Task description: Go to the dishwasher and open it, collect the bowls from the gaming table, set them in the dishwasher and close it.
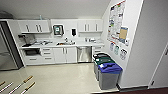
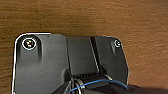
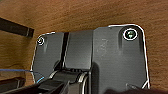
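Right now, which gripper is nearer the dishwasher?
Cannot tell left or right. The dishwasher stands far across the room, roughly straight ahead in the head view; both wrist views face a brown wood-grain surface.

Dishwasher (image 1: pixel 84 54) under counter (image 1: pixel 75 45); bins (image 1: pixel 107 71) right, nearer.

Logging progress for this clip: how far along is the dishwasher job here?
Nothing looks done yet. The dishwasher, steel-fronted under the counter beside the white cabinets, is shut. In hand: the robot views the kitchenette from across the floor, some way off. Left: opening it, fetching the bowls, loading and closing.
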